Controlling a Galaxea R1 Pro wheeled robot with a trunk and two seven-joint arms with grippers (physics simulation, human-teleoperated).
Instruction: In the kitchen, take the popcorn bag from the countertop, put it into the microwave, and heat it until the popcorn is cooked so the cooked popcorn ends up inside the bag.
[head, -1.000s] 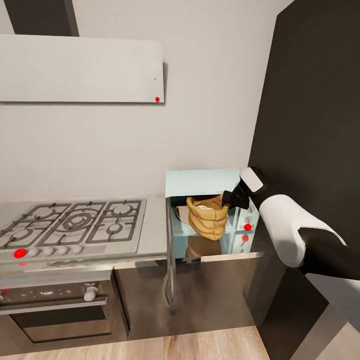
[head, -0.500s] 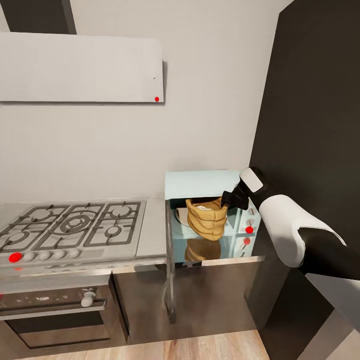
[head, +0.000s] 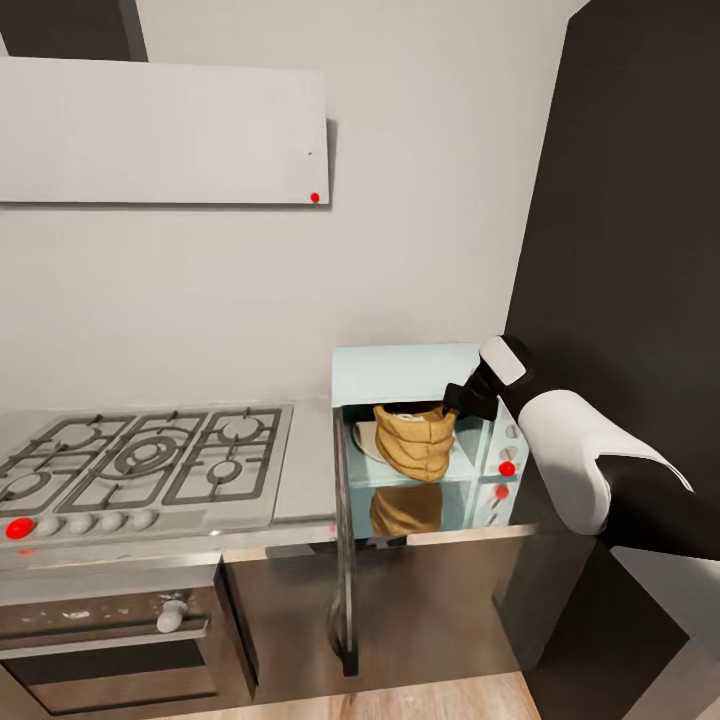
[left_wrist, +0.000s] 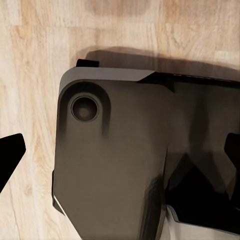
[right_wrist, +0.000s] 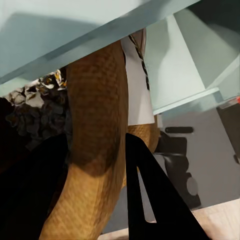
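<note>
The pale blue microwave stands on the steel countertop with its door swung open, edge-on toward me. The tan popcorn bag is inside the opening, upright, over the white turntable plate. My right gripper is shut on the bag's rolled top rim at its right side. In the right wrist view the bag fills the gap between the dark fingers, under the microwave's ceiling. My left gripper hangs open over the robot's dark base and the wood floor.
A gas hob lies left of the microwave, with an oven below and a range hood above. A tall dark cabinet rises right beside the microwave, close to my right forearm.
The right gripper has carried the bag a little deeper into the microwave. The head view has shifted slightly, so the hob and counter sit lower left.
</note>
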